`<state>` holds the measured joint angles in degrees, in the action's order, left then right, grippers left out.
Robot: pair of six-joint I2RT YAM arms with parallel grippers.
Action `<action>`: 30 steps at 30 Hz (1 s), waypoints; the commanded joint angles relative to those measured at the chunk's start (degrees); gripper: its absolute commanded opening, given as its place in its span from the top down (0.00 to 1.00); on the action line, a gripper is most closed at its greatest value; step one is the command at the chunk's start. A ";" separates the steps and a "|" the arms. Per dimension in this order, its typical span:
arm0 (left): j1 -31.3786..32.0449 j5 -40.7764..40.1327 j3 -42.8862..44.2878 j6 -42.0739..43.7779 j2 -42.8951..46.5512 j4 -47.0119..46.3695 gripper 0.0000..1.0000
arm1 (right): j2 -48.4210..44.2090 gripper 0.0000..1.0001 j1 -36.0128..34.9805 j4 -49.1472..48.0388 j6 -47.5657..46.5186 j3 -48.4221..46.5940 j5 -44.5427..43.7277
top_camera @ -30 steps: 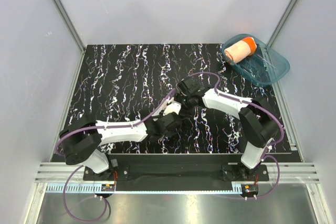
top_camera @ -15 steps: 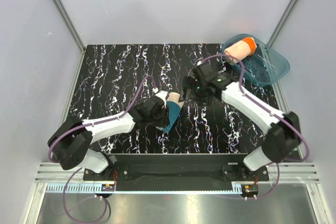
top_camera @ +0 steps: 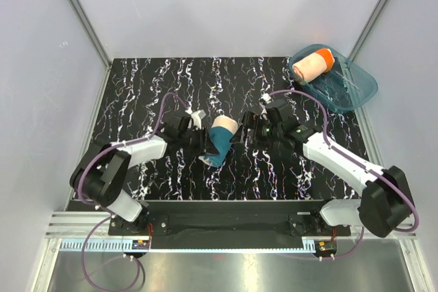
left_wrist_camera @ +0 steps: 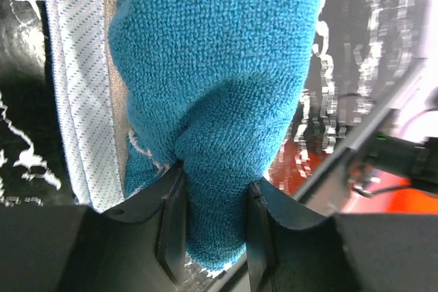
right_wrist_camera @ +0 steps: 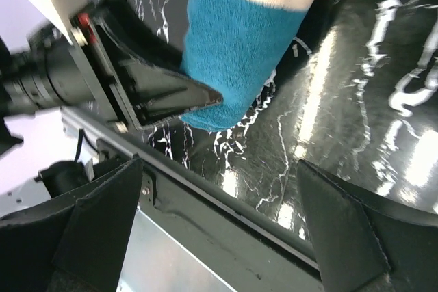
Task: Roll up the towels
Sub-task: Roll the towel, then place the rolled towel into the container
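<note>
Appearing as a plump roll near the middle of the table: teal towel, showing looped blue terry around its lower half and a cream patch at its upper end, and tilting with the pale end toward the far side and the blue end toward the near edge. Bulging wide at the top and narrowing to a squeezed waist lower down in the left wrist view, with a cream strip of fine dotted blue lines running down the left flank. Being pinched at that waist by the left gripper, with both black fingers pressing into the pile from either side and a tuft of blue poking out below them. Not showing clearly whether resting on the marbled black top or lifted off it. Hovering just to the right of the roll, without touching it: right gripper, spreading its fingers wide apart and facing the blue end and the left gripper's finger. Lying well apart at the far right corner, inside the tub: orange towel, rolled as well, showing a peach face and a bright orange end.
</note>
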<state>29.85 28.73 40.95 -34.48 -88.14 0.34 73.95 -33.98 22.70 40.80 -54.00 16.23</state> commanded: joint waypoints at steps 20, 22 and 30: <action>-15.61 15.48 1.06 -7.18 -18.38 -6.06 0.69 | 25.26 0.00 -0.12 -50.45 5.08 8.30 5.49; -15.70 15.13 1.67 -6.92 -19.35 -5.35 0.69 | 27.11 0.00 -0.12 -52.05 5.34 7.86 5.39; -16.66 13.89 5.46 -5.86 -24.79 -0.51 0.67 | 33.09 0.00 -0.12 -60.22 6.93 8.56 3.90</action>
<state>14.61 55.18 47.57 -43.44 -107.28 -7.53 105.78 -33.98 -30.37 47.27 -45.80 21.87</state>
